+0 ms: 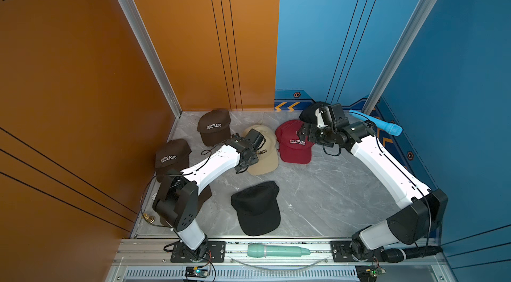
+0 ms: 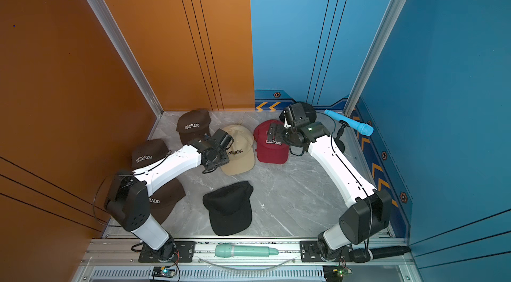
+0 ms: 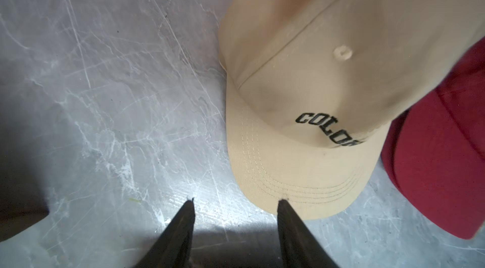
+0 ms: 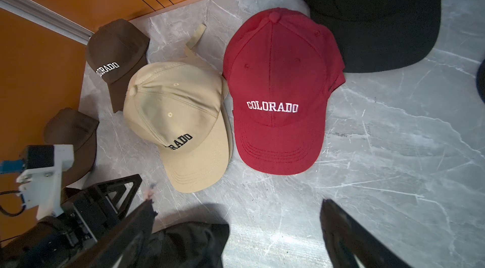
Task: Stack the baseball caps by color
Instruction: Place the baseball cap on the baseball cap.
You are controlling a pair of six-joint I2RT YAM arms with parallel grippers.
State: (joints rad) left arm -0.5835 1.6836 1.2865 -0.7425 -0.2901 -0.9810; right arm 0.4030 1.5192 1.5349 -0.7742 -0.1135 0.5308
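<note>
On the grey marble table lie several baseball caps. Two brown ones (image 1: 214, 127) (image 1: 172, 156) sit at the back left, and a third brown cap (image 2: 166, 200) lies under my left arm. The beige cap (image 1: 262, 153) and the red cap (image 1: 294, 142) lie side by side in the middle. One black cap (image 1: 257, 207) is in front, another (image 4: 375, 17) at the back right. My left gripper (image 3: 237, 201) is open and empty, one fingertip at the beige cap's (image 3: 301, 96) brim edge. My right gripper (image 4: 237, 201) hangs wide open and empty above the red cap (image 4: 278, 90).
A blue microphone (image 1: 376, 123) leans in the back right corner. A green one (image 1: 276, 250) and a black one (image 1: 409, 253) lie on the front rail. Orange wall (image 1: 83, 87) on the left, blue wall (image 1: 456, 87) on the right. A small brass object (image 1: 148, 218) sits front left.
</note>
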